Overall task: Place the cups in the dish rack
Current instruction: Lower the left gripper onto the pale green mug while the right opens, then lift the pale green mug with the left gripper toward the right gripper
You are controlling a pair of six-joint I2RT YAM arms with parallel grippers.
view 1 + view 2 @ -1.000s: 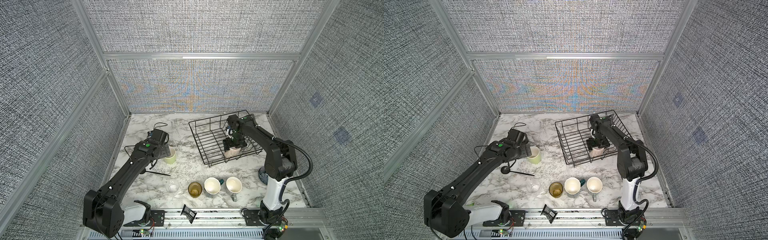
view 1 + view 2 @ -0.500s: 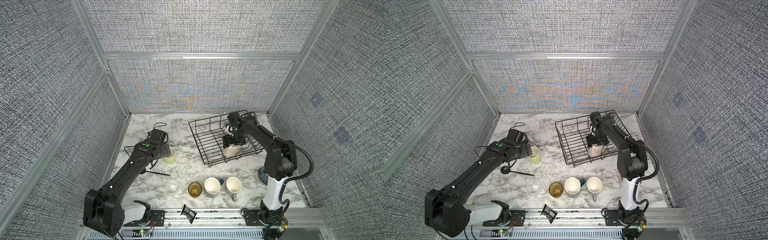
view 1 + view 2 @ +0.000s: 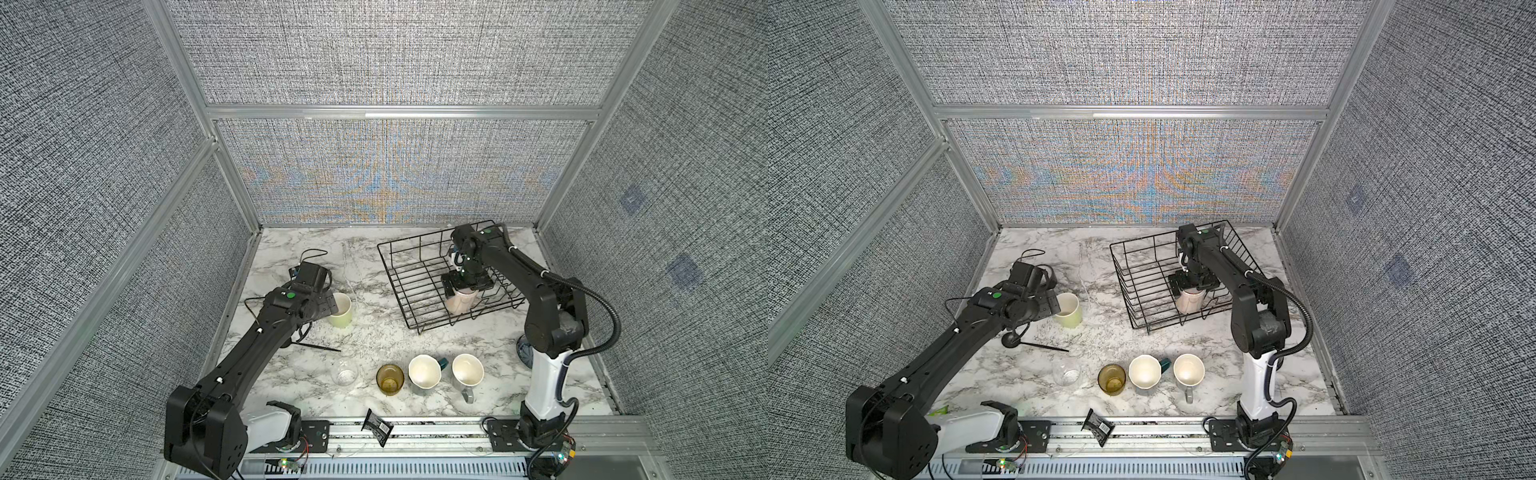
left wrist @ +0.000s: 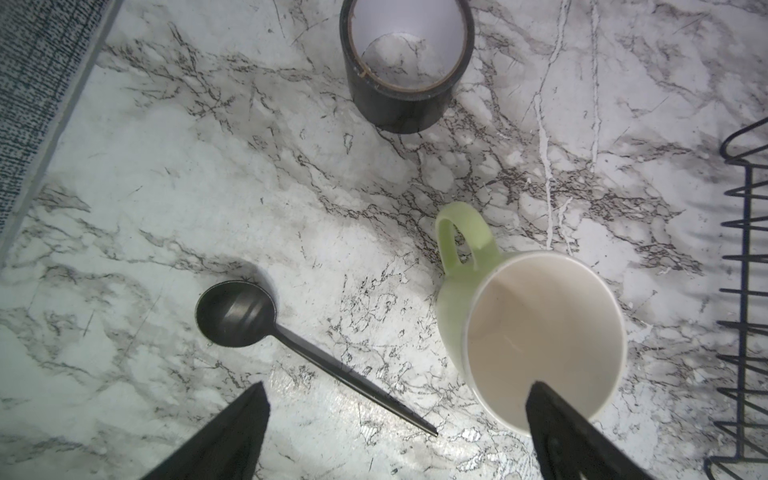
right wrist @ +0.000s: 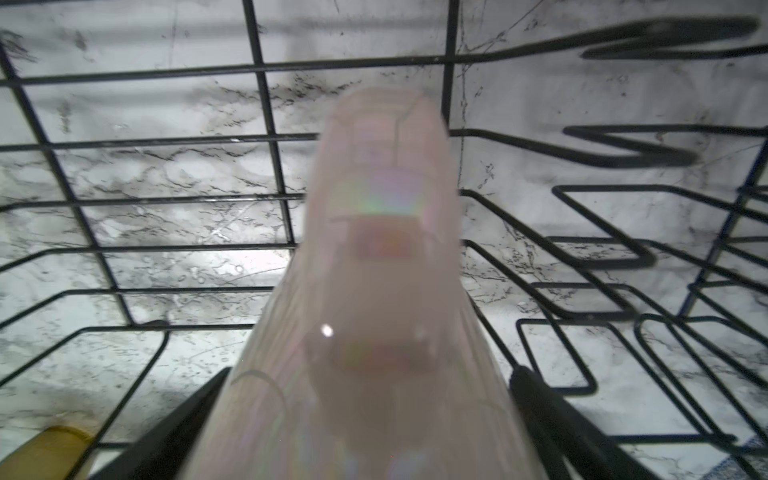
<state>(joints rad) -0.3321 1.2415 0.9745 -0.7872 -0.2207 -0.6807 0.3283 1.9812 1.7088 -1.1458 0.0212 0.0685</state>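
Bimanual cell seen from above, with the two wrist views. The dish rack (image 3: 411, 282) sits on the marble table (image 3: 374, 257), right of centre in both top views, and the row of plate-slot prongs runs along its right side.

(a) The right gripper (image 3: 467, 284) reaches down into the rack. Its two fingers stand on either side of the tall pink mug (image 3: 461, 301), which is inside the rack near the middle of its lower edge, just beside the prongs. In the right wrist view the mug fills the middle of the frame, blurred, with a dark finger at each lower flank. It cannot be told whether the pads press on the mug or stand clear of it, nor whether the mug rests on the rack floor.

(b) The left gripper (image 4: 397, 388) hangs over the light green mug (image 3: 341, 315), left of centre, with its jaws spread wide and nothing between them. In the left wrist view one fingertip lies over the mug's cream mouth and the other over bare table. The mug stands upright outside the rack.

(c) Four cups stand upright in a row near the lower edge of the table. From left to right they are the small clear glass (image 3: 345, 372), amber glass tumbler (image 3: 390, 377), teal mug (image 3: 424, 371) and grey mug (image 3: 468, 370). All four are outside the rack.

(d) Other items: a black spoon (image 4: 237, 313) lies beside the green mug and a black tape roll (image 4: 405, 62) stands beyond it
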